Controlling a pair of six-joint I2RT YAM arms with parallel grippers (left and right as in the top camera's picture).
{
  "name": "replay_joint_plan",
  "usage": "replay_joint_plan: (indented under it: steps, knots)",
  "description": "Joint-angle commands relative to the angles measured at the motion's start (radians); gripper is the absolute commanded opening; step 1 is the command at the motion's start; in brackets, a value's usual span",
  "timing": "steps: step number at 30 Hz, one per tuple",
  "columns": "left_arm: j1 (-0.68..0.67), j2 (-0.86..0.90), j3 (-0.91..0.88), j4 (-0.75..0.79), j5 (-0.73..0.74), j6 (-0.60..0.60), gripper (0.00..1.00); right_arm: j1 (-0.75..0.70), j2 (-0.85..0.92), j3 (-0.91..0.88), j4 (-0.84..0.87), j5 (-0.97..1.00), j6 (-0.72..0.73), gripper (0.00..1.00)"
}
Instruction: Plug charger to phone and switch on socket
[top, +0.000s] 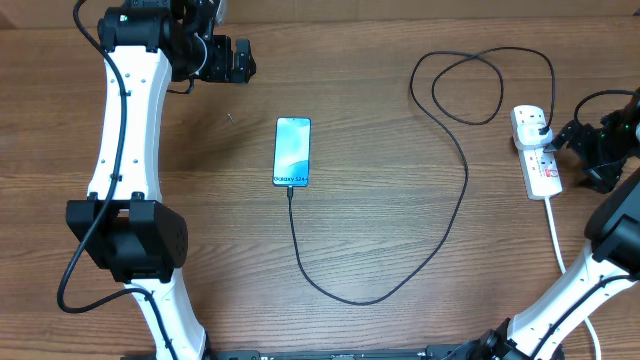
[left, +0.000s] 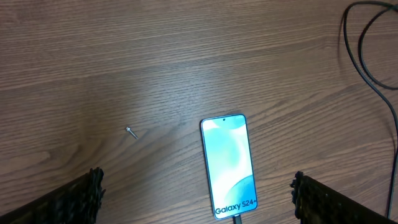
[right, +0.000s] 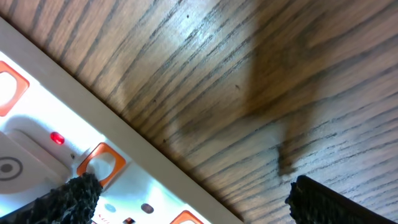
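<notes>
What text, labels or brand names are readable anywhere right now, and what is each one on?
"Galaxy S24+": near the bottom edge of the slim blue-white smartphone screen, clear in the left wrist view.
White elongated power strip: its red markings are too small to read from overhead. The right wrist close-up shows only orange square outlines and a small red light, with no legible letters.
No other text is readable.

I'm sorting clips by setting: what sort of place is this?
Probably a robot test bench or lab: white robot arms flank a wood-grain table holding a phone, its charger and a socket.
</notes>
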Motion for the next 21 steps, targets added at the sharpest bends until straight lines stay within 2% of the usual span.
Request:
replay_joint_plan:
  steps: [1,6,12,18,21]
  knots:
    - [-0.003,0.007,-0.005,0.000,-0.006,-0.006,1.00,0.016,-0.003,-0.016,-0.013,-0.024,-0.004,1.00]
    - [-0.003,0.007,-0.005,0.000,-0.006,-0.006,1.00,-0.006,-0.053,0.016,-0.041,-0.024,0.065,1.00]
    - [-0.003,0.007,-0.005,0.000,-0.006,-0.006,1.00,-0.045,-0.272,0.020,-0.051,0.001,0.126,1.00]
    - [-0.003,0.007,-0.005,0.000,-0.006,-0.006,1.00,-0.043,-0.517,0.019,-0.167,0.054,0.134,1.00]
    - [-0.003,0.007,-0.005,0.000,-0.006,-0.006,1.00,-0.023,-0.660,0.001,-0.278,0.051,0.133,1.00]
